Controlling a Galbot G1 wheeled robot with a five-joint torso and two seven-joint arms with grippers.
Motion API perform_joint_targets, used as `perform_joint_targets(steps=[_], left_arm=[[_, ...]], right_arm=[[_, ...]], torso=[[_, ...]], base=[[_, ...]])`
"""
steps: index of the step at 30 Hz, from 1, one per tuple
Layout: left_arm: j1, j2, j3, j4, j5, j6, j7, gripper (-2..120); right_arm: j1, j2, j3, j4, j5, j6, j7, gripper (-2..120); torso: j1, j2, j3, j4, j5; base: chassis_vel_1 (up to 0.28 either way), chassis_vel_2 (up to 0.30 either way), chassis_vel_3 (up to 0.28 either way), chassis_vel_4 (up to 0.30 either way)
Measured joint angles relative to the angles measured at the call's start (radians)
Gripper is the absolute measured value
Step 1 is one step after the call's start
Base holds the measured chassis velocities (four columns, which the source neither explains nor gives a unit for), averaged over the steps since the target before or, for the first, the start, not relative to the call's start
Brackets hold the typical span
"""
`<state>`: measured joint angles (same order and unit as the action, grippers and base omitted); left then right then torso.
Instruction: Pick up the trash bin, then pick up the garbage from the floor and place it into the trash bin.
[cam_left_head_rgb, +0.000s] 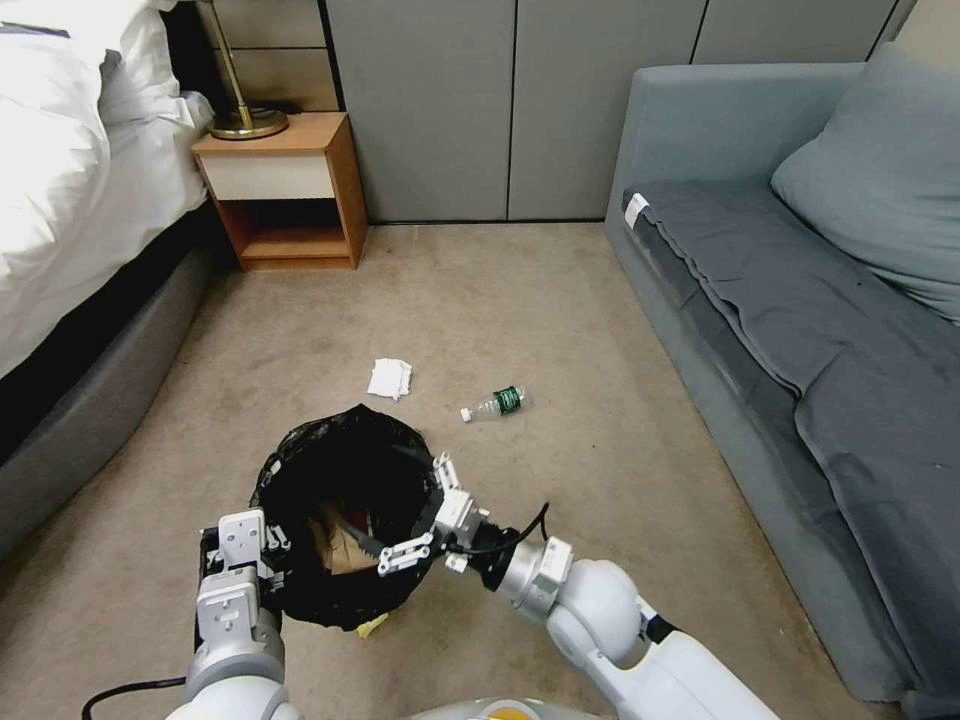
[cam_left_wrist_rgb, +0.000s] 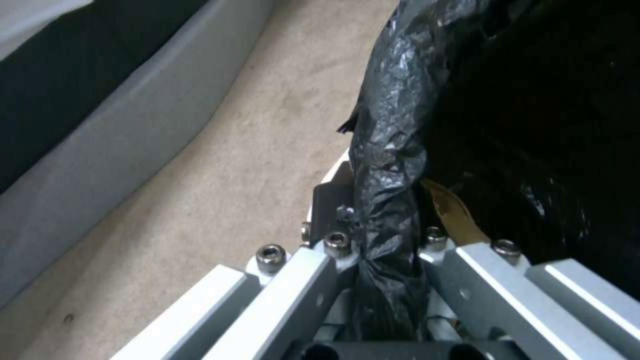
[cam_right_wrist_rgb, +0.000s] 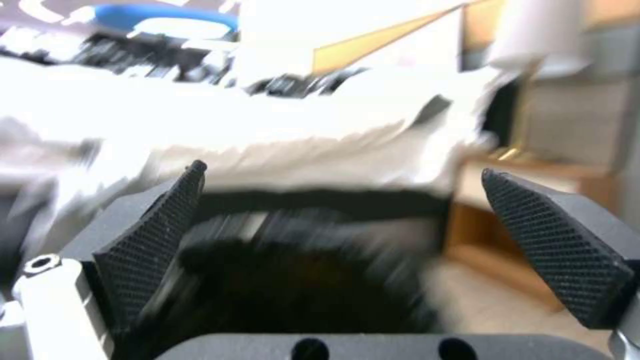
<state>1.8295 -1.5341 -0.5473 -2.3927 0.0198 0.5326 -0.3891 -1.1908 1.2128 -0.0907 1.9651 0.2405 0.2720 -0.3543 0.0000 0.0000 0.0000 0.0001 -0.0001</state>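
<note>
The trash bin (cam_left_head_rgb: 345, 470), lined with a glossy black bag, hangs low in front of me. My left gripper (cam_left_head_rgb: 268, 556) is shut on its near-left rim. In the left wrist view the bag's rim (cam_left_wrist_rgb: 390, 200) is pinched between the left gripper's metal fingers (cam_left_wrist_rgb: 333, 260). My right gripper (cam_left_head_rgb: 425, 512) stands open over the bin's right rim, with nothing between its black pads (cam_right_wrist_rgb: 150, 235). A brown paper bag (cam_left_head_rgb: 343, 548) lies inside the bin. On the carpet beyond lie a white tissue (cam_left_head_rgb: 390, 378) and a small plastic bottle (cam_left_head_rgb: 496, 403). A yellow wrapper (cam_left_head_rgb: 372, 626) peeks out under the bin.
A bed (cam_left_head_rgb: 70, 200) runs along the left and a grey sofa (cam_left_head_rgb: 800, 330) along the right. A wooden nightstand (cam_left_head_rgb: 285, 190) with a brass lamp base stands at the back wall. Open carpet (cam_left_head_rgb: 560, 320) lies between them.
</note>
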Motion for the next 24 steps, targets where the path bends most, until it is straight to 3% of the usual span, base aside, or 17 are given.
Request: perform_joint_targets(steps=[5, 9, 14, 18, 24], left_arm=[[-0.007, 0.004, -0.01, 0.015, 0.0, -0.003, 0.0, 0], [-0.01, 0.006, -0.014, 0.017, -0.002, -0.004, 0.0, 0], [-0.012, 0.01, -0.016, 0.017, -0.013, -0.006, 0.0, 0], [-0.013, 0.012, -0.016, 0.014, -0.018, -0.006, 0.0, 0], [-0.01, 0.014, -0.015, 0.002, -0.023, -0.006, -0.001, 0]], right_arm=[[-0.116, 0.016, 0.105, 0.183, -0.04, -0.023, 0.146, 100], [-0.239, 0.054, 0.183, 0.229, -0.092, -0.023, 0.24, 100], [-0.385, 0.097, 0.243, 0.19, -0.141, 0.036, 0.295, 100], [-0.434, 0.127, 0.261, 0.113, -0.168, 0.096, 0.32, 100], [-0.446, 0.153, 0.254, 0.062, -0.175, 0.113, 0.353, 100]], torso=[[0.0, 0.0, 0.0, -0.0002, 0.0], [0.0, 0.0, 0.0, -0.0004, 0.0001], [0.0, 0.0, 0.0, -0.0002, 0.0001], [0.0, 0.0, 0.0, -0.0002, 0.0001], [0.0, 0.0, 0.0, -0.0002, -0.0001]], base=[[0.0, 0.0, 0.0, 0.0], [0.0, 0.0, 0.0, 0.0], [0.0, 0.0, 0.0, 0.0], [0.0, 0.0, 0.0, 0.0], [0.0, 0.0, 0.0, 0.0]])
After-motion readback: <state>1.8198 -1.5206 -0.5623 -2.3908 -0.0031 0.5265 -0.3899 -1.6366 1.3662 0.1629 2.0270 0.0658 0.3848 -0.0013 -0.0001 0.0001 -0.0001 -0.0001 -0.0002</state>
